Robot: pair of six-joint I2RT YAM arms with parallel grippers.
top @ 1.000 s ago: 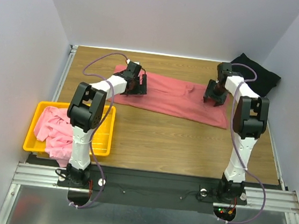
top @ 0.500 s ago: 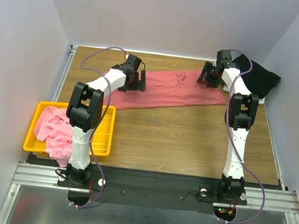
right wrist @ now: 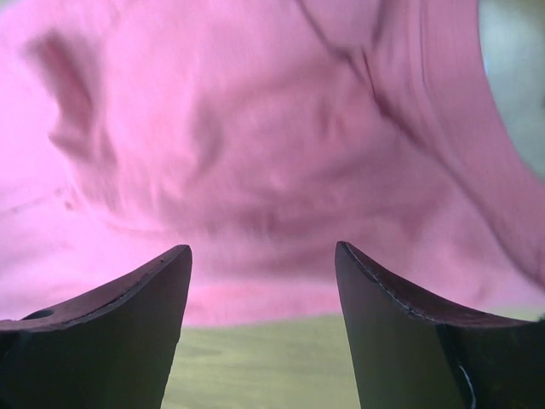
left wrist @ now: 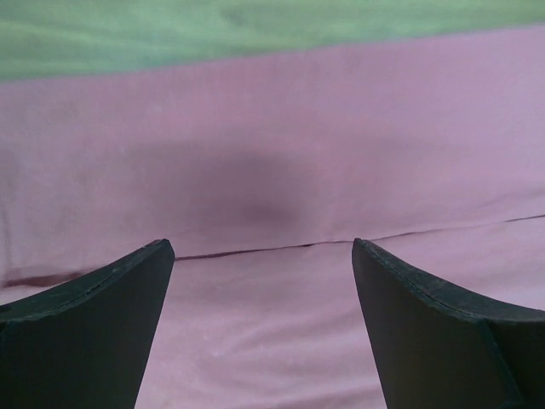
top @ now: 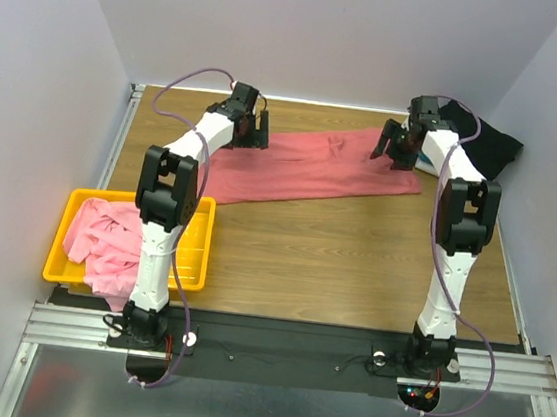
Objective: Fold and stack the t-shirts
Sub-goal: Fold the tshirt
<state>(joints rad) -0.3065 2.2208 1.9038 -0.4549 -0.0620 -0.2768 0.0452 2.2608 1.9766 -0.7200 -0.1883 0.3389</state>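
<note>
Lying across the far half of the wooden table (top: 333, 260), the dusty-red t-shirt (top: 313, 172) is gathered into a long band that slants from near the yellow basket (top: 203, 250) on the left up toward the far right. Both arms reach out over it. The left gripper (top: 255, 130) hangs over the band's far left part with its jaws spread wide and nothing between them. Its wrist view shows only smooth red cloth below the two dark fingers (left wrist: 94, 341), crossed by one thin fold line (left wrist: 281, 247). The right gripper (top: 390, 146) hangs over the band's far right end, near the edge of the cloth. Its jaws also stand apart and empty. Its wrist view shows rumpled cloth ahead and a strip of bare table just under the fingertips, so neither pincer has hold of the shirt.

The black t-shirt (top: 487, 142) sits in a heap at the far right corner of the table, just behind the right arm (whether it touches the red one cannot be told from above). The light pink t-shirt (top: 103, 244) lies crumpled in the basket at the near left, spilling over its front rim beside the left arm's base.
</note>
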